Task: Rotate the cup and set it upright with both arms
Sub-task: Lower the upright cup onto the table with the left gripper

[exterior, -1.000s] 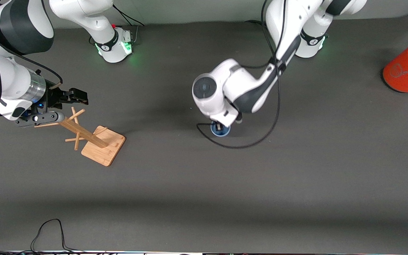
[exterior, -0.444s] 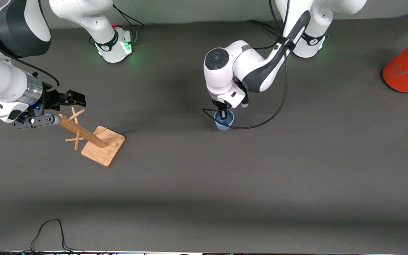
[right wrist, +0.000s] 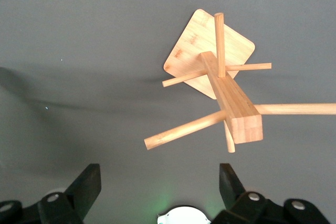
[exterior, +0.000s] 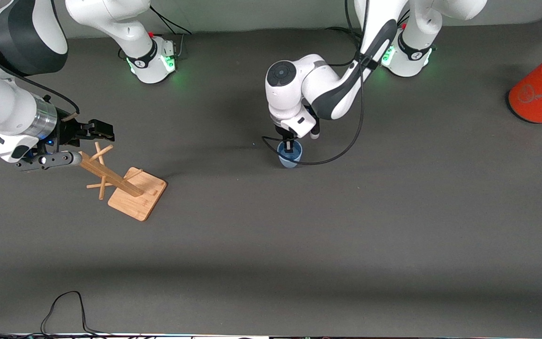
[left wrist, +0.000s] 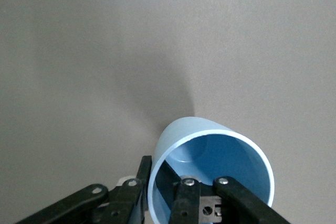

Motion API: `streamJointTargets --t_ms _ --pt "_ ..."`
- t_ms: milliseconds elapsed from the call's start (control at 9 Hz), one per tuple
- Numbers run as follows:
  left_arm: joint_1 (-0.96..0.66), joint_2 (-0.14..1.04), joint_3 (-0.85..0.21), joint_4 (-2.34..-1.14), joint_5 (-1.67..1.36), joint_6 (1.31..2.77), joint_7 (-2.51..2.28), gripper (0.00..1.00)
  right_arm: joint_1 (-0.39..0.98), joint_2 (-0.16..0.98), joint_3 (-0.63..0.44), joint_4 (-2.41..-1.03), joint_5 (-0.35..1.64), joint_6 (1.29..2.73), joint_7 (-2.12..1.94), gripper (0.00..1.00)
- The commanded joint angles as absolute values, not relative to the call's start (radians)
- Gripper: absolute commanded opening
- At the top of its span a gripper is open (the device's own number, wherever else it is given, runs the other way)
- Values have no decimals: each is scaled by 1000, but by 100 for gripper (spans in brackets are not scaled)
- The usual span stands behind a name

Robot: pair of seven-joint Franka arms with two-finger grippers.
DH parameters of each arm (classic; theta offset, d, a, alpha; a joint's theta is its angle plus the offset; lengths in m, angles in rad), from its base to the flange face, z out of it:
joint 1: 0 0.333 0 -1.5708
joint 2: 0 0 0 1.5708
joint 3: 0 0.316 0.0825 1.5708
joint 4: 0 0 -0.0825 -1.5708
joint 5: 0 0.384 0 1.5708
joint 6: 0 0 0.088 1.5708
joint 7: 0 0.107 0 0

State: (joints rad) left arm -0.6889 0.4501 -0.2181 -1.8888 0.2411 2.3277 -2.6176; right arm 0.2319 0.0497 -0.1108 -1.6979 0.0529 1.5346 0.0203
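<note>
You have the left gripper (exterior: pixel 291 147) clamped on the upright cup's (exterior: pixel 290 157) rim; the right gripper (exterior: pixel 93 131) waits spread wide, empty, above the wooden rack (exterior: pixel 125 184).

We see a light blue cup (exterior: pixel 290 155), a pale bamboo rack (exterior: pixel 125 186), an orange grey-lidded canister (exterior: pixel 541 92), and a dark grey counter (exterior: pixel 346 245).

Left pincer (exterior: pixel 290 147) points down, clamped shut; right pincer (exterior: pixel 93 131), also pointing down, waits with fingers spread.
</note>
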Motion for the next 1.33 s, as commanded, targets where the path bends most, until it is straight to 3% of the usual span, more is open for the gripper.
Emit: streamJointTargets --t_ms 0,222,333,444,778,1000,1222 --pt "-707 451 -206 -1899 296 2364 -2671 4 239 54 -107 -1672 63 1516 20 100" --pt "-707 471 -206 -1898 298 2362 -2671 40 239 55 -107 -1672 63 1516 20 100" --pt "-707 479 -204 -1894 302 2352 -2668 78 238 55 -107 -1672 63 1516 18 100" --pt "-707 473 -206 -1887 322 2321 -2666 100 238 57 -107 -1671 63 1516 21 100" --pt "-703 428 -212 -1812 310 2174 -2550 100 236 58 -109 -1562 71 1513 20 100" --pt "-690 388 -213 -1773 260 2068 -2365 100 236 49 -117 -1453 72 1363 26 100" --pt "-660 345 -210 -1674 177 1900 -2127 100 236 45 -120 -1427 80 1356 20 100"
